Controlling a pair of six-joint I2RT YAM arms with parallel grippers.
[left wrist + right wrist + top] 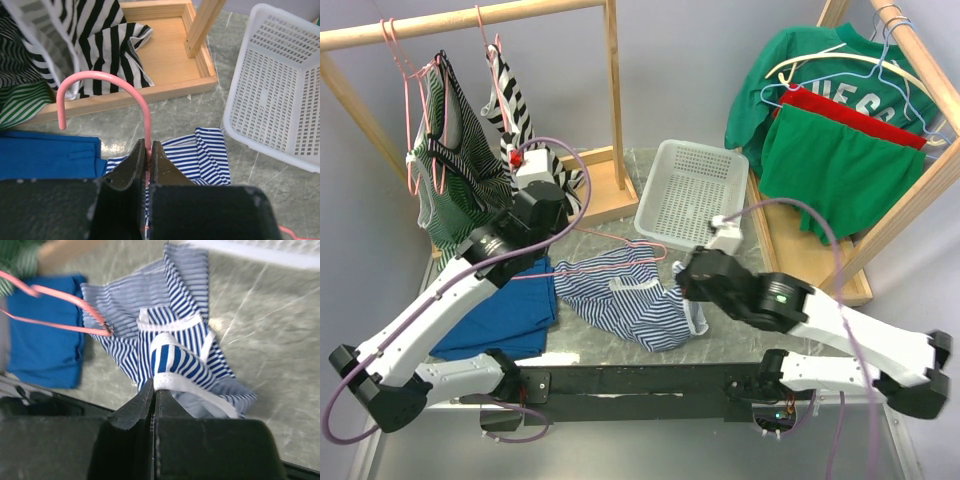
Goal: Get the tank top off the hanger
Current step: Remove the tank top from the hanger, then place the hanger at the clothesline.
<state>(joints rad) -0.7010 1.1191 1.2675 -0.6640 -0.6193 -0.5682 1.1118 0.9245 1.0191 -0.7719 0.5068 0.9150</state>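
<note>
A blue-and-white striped tank top (625,300) lies crumpled on the table's middle; it also shows in the right wrist view (165,340) and the left wrist view (210,155). A pink wire hanger (620,257) is held above it. My left gripper (148,146) is shut on the pink hanger's neck, just below its hook (100,80). My right gripper (154,386) is shut on the tank top's white-trimmed edge (175,382) and lifts a fold of it. One hanger arm (55,295) reaches over the fabric.
A blue folded garment (505,310) lies left of the tank top. A white mesh basket (688,190) stands behind. A wooden rack (470,20) with striped tops hangs at back left; another rack with green and red clothes (840,130) is at back right.
</note>
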